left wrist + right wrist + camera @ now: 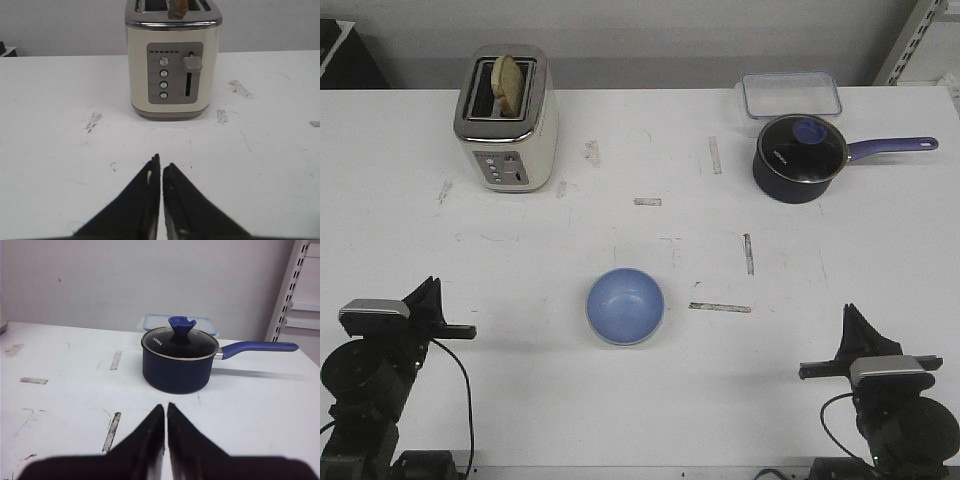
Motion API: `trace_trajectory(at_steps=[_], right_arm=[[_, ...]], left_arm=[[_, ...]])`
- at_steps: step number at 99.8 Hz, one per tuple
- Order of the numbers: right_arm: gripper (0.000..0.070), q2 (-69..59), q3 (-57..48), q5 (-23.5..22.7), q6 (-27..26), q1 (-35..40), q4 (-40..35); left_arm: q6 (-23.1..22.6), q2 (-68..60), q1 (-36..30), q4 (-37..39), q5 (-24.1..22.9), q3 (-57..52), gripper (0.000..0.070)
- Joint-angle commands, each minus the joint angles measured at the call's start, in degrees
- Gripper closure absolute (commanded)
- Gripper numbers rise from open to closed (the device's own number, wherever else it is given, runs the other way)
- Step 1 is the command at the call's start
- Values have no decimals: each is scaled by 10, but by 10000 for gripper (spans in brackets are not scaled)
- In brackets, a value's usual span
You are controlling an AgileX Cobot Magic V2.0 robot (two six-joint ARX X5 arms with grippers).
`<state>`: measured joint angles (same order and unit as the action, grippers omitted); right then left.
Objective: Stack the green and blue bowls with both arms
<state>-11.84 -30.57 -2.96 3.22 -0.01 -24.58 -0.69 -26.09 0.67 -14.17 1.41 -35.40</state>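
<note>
The blue bowl (625,306) sits upright mid-counter (650,420), between the two arms and apart from both. Left hand (161,167) and right hand (166,412) are both closed and hold nothing.

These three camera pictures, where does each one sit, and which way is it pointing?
Front view: high, behind the arms, looking forward over the white table; shows the glossy blue bowl, left gripper and right gripper.
Left wrist view: on the left arm, facing the cream toaster with toast; its closed left gripper shows.
Right wrist view: on the right arm, facing the dark lidded saucepan with a purple handle; its closed right gripper shows.
Shared: toaster and saucepan also appear in the front view.
</note>
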Motion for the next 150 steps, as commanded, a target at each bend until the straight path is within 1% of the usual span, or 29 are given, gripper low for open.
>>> trace_trajectory(at_steps=[1, 43, 51, 64, 81, 97, 111, 118, 150], right_arm=[[700, 2, -2, 0, 7, 0, 6], [700, 2, -2, 0, 7, 0, 6], [700, 2, -2, 0, 7, 0, 6], [700, 2, -2, 0, 7, 0, 6], [700, 2, -2, 0, 7, 0, 6], [700, 2, -2, 0, 7, 0, 6], [700, 2, -2, 0, 7, 0, 6], [700, 2, -2, 0, 7, 0, 8], [700, 2, -2, 0, 7, 0, 17]], left_arm=[[3, 3, 1, 6, -2, -3, 699], [3, 17, 1, 7, -1, -2, 699], [3, 38, 1, 9, -2, 8, 699], [3, 94, 1, 42, -4, 62, 699], [3, 184, 1, 115, -6, 186, 699], [3, 260, 1, 149, -6, 282, 699], [3, 259, 0, 223, -5, 347, 699], [3, 259, -1, 207, -3, 347, 699], [3, 259, 0, 206, -3, 347, 699]])
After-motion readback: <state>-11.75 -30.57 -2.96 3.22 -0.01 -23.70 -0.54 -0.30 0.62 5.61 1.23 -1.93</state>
